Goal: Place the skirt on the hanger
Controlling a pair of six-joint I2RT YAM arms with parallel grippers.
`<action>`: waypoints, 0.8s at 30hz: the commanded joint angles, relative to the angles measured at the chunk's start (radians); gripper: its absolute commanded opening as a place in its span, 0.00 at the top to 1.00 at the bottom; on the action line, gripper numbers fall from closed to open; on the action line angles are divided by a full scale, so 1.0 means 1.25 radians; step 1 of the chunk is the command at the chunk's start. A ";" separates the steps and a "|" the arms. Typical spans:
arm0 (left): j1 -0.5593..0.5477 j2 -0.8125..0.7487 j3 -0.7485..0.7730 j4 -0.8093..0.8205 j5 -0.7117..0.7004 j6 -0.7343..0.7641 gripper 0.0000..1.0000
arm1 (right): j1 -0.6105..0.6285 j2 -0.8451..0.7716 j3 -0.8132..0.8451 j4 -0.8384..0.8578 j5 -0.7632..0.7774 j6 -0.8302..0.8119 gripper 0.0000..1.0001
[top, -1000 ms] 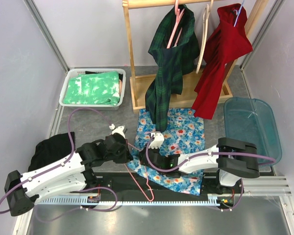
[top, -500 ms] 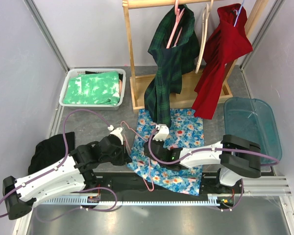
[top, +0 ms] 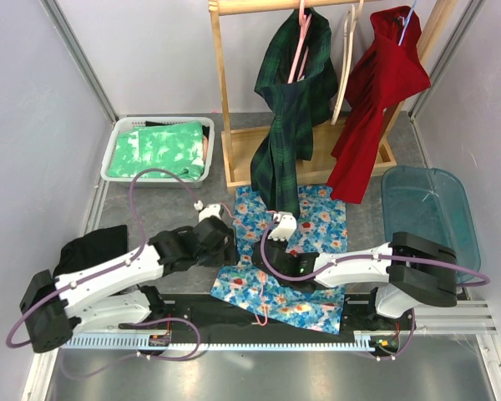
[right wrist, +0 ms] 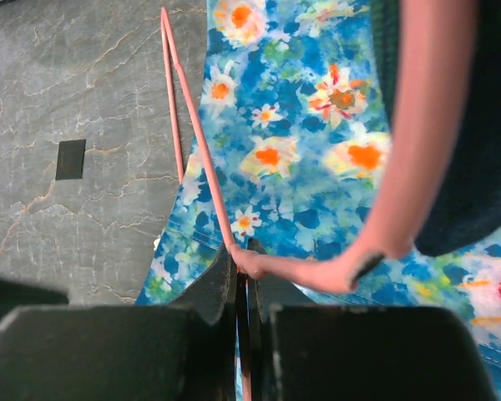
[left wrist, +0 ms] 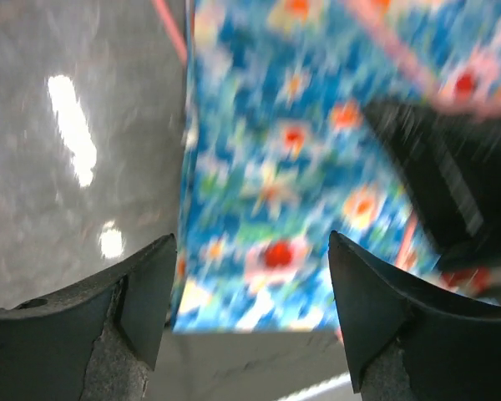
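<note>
While the right fingers [right wrist: 213,288] pinch the hanger [right wrist: 417,134], left fingers [left wrist: 367,309] gape over the skirt [left wrist: 275,209].

- We see the skirt [top: 321,225], blue with red, orange and white flowers, lying spread and slightly rumpled on the grey counter [top: 363,230].
- The hanger [right wrist: 199,134], thin and pink, crosses the skirt's edge.

Floral cloth skirt [right wrist: 292,142], smooth pink hanger [right wrist: 199,154], glossy table [left wrist: 67,184]

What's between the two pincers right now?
In the top view, the floral skirt lies between the left pincer and right pincer; the right wrist view shows the pink hanger wire along its edge.
</note>
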 commanded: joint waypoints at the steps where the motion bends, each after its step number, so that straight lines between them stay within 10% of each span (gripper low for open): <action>1: 0.042 0.087 0.035 0.133 -0.055 0.032 0.22 | -0.005 -0.008 -0.013 -0.059 0.039 0.027 1.00; 14: 0.102 0.236 -0.103 0.372 -0.014 0.000 0.36 | -0.005 -0.018 -0.029 -0.062 0.035 0.059 1.00; 21: 0.109 0.209 -0.153 0.416 0.035 -0.006 0.98 | -0.004 -0.018 -0.034 -0.063 0.038 0.065 1.00; 24: 0.112 0.166 -0.145 0.371 0.025 0.001 0.98 | -0.006 -0.023 -0.037 -0.067 0.045 0.067 1.00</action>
